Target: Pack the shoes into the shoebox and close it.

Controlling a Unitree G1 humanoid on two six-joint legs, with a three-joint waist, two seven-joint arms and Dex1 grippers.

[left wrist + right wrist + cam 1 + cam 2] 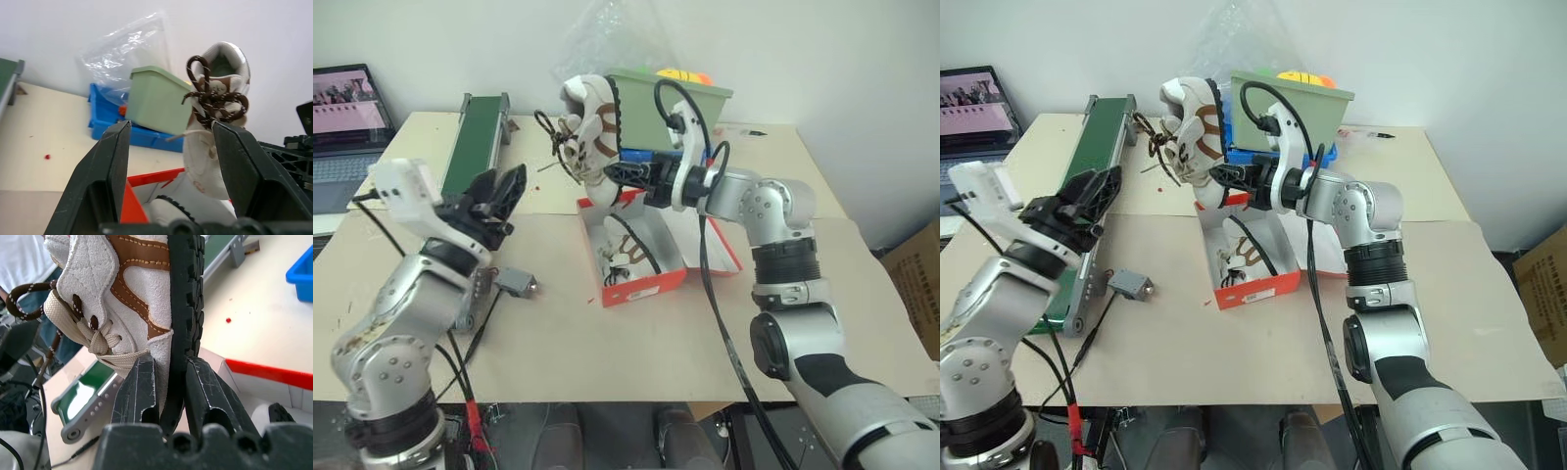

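You're about halfway: one shoe [625, 257] already lies inside the open shoebox [646, 286]. Your right hand [628, 177] pinches the second shoe [590, 137] by its sole, held in the air just above the shoebox. Your left hand [499, 200], fingers spread and empty, hangs beside the shoebox. Lid closing remains.

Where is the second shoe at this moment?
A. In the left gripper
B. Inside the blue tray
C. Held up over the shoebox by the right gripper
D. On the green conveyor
C: the right gripper pinches the shoe by its sole, above the open shoebox.
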